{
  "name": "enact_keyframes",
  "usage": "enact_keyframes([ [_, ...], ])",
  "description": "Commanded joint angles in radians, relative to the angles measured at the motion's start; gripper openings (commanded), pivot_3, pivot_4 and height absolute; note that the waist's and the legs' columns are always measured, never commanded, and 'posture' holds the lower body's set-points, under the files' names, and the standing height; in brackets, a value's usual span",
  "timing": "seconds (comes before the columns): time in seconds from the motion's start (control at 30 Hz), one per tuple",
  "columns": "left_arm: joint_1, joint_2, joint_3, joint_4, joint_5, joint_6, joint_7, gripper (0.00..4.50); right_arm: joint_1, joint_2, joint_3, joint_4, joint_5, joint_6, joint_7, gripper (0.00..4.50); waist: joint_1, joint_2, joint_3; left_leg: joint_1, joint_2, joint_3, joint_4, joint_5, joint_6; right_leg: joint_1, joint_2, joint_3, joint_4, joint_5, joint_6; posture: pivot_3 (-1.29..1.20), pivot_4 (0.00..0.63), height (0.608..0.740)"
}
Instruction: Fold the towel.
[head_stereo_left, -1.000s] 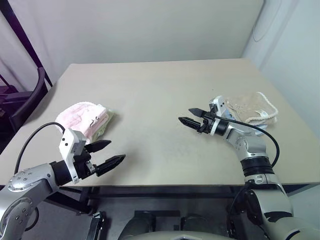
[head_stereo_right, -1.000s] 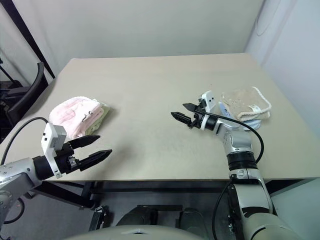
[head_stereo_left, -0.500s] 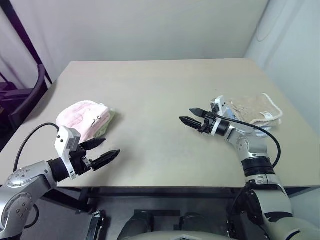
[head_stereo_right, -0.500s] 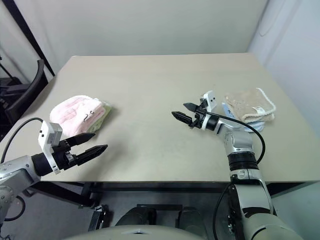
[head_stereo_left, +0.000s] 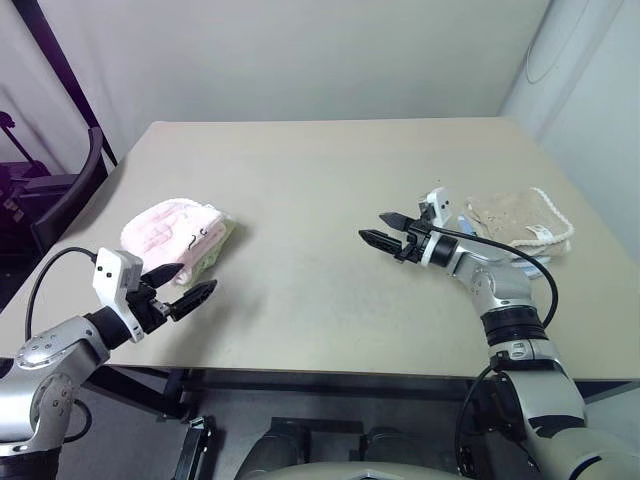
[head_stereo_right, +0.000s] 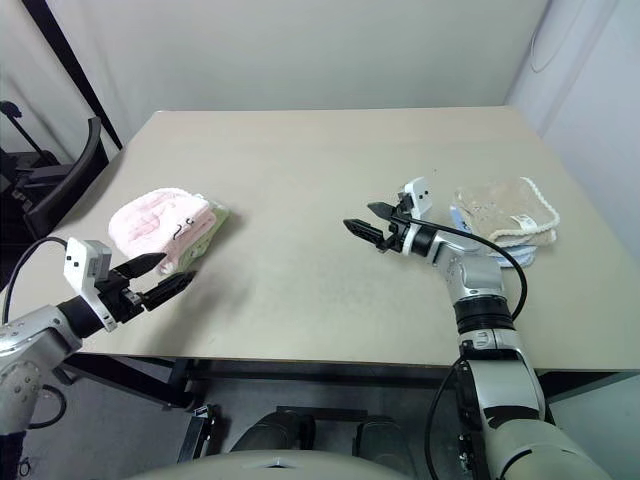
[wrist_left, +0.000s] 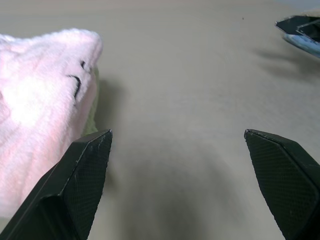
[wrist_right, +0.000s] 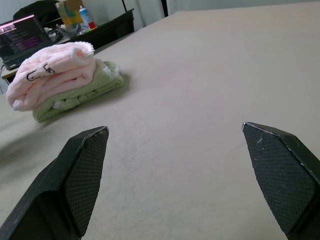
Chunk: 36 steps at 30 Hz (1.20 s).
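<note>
Fluffy pink terry towel (head_stereo_left: 170, 228) bundled on green towel (head_stereo_left: 212, 246), both grippers' fingers released

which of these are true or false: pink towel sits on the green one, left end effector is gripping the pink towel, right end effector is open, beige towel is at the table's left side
1. The pink towel sits on top of the green towel. True.
2. The left end effector is gripping the pink towel. False: it is open and holds nothing, close beside the towel.
3. The right end effector is open. True.
4. The beige towel is at the table's left side. False: it lies at the right side, behind the right arm.
</note>
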Motion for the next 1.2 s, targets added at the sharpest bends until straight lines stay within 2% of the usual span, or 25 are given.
enact_keyframes([
  [0.03, -0.032, 0.004, 0.018, 0.041, 0.025, -0.055, -0.020, 4.48, -0.022, -0.018, -0.031, -0.040, 0.034, -0.004, 0.018, 4.50, 0.000, 0.000, 0.000, 0.000, 0.000, 0.000, 0.000, 0.000, 0.000, 0.000, 0.000, 0.000, 0.000, 0.000, 0.000, 0.00, 0.000, 0.740],
  [0.27, -0.047, -0.005, 0.075, 0.051, -0.062, -0.050, -0.085, 4.48, 0.034, -0.118, -0.058, -0.148, 0.088, 0.075, 0.082, 4.50, 0.004, -0.001, -0.001, 0.000, 0.000, 0.001, 0.001, 0.000, 0.000, 0.000, 0.000, 0.001, 0.000, 0.000, -0.001, 0.00, 0.000, 0.740],
  [0.4, 0.044, 0.012, 0.125, 0.043, -0.029, -0.069, -0.093, 4.48, 0.138, -0.197, -0.098, -0.310, 0.175, 0.187, 0.123, 4.50, 0.001, -0.002, -0.001, 0.000, 0.001, 0.001, 0.000, -0.001, 0.002, 0.000, 0.000, 0.001, -0.001, 0.000, -0.001, 0.00, 0.000, 0.740],
  [0.5, 0.118, 0.023, 0.197, 0.019, -0.082, -0.046, -0.134, 4.48, 0.226, -0.255, -0.137, -0.399, 0.240, 0.258, 0.155, 4.50, 0.000, -0.002, -0.001, 0.000, 0.003, 0.005, -0.001, -0.002, 0.003, -0.001, 0.000, 0.004, -0.001, -0.001, -0.003, 0.00, 0.000, 0.740],
  [0.7, 0.156, 0.078, 0.314, 0.129, -0.134, -0.024, -0.216, 4.48, 0.241, -0.308, -0.208, -0.334, 0.254, 0.235, 0.145, 4.50, 0.002, -0.002, -0.001, 0.000, 0.005, 0.013, 0.003, -0.004, 0.001, 0.000, -0.001, 0.007, -0.001, -0.002, -0.003, 0.00, 0.000, 0.740],
  [0.87, 0.091, 0.108, 0.339, 0.273, -0.085, -0.072, -0.202, 4.48, 0.211, -0.336, -0.242, -0.287, 0.252, 0.208, 0.151, 4.50, 0.003, -0.002, -0.001, 0.001, 0.005, 0.017, 0.004, -0.005, 0.002, 0.000, -0.004, 0.007, -0.001, -0.001, -0.003, 0.00, 0.000, 0.740],
  [1.2, 0.024, 0.139, 0.347, 0.359, -0.080, -0.062, -0.216, 4.48, 0.159, -0.363, -0.235, -0.177, 0.186, 0.087, 0.141, 4.50, 0.003, -0.003, -0.002, 0.001, 0.005, 0.018, 0.002, -0.005, 0.004, -0.002, -0.004, 0.007, -0.002, -0.001, -0.002, 0.00, 0.000, 0.740],
])
